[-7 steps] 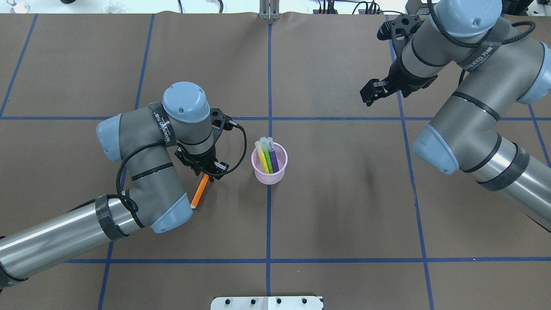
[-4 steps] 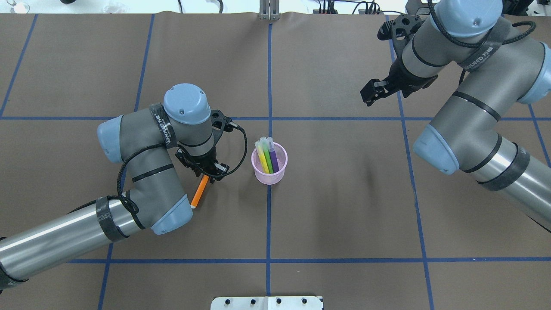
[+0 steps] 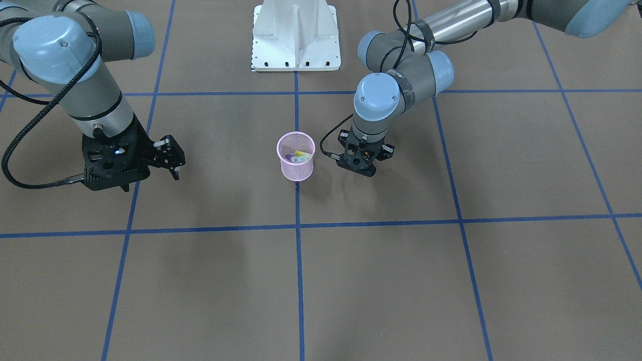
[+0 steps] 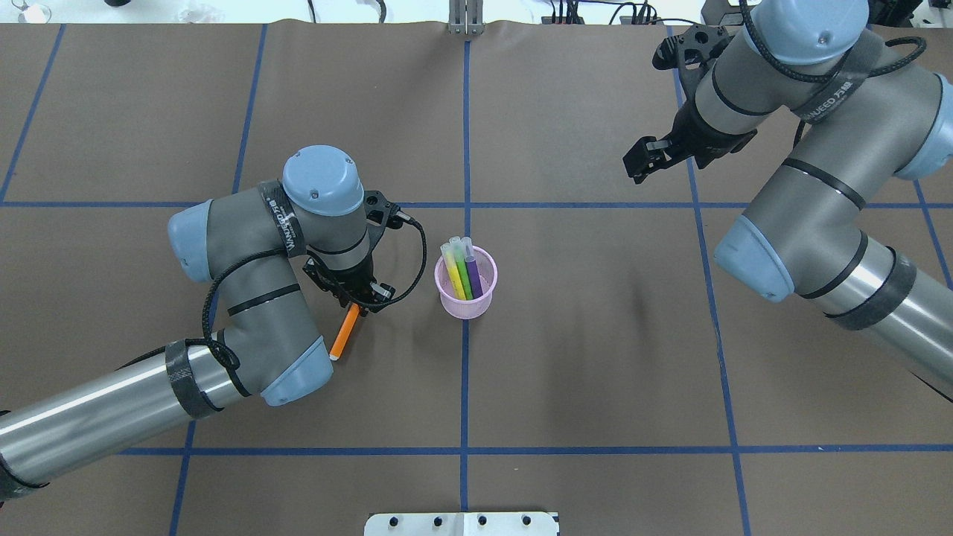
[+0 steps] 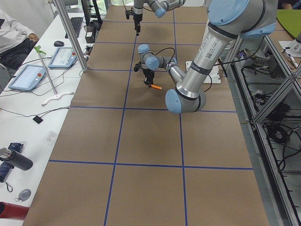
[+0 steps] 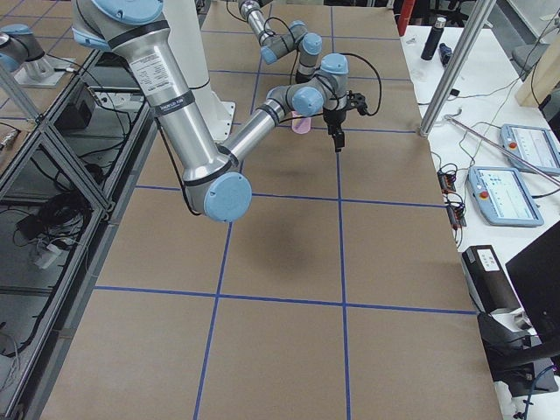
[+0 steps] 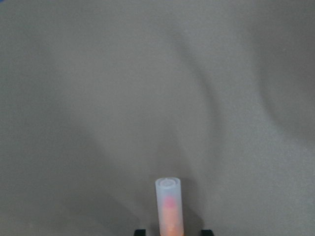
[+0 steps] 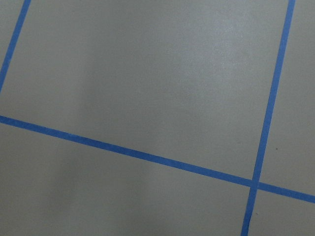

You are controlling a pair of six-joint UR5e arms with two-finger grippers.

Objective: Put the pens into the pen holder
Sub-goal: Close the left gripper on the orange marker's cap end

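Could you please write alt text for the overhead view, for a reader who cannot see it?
The left claw is closing around one end of an orange pen, just left of a pink holder with three pens in it. The right claw hangs far off to the upper right, empty.

One pen point(image 4: 344, 335) juts back toward the robot from the left hand point(image 4: 357, 299); just right of that hand stands the pen holder point(image 4: 466, 308), three pens point(image 4: 463, 272) inside.
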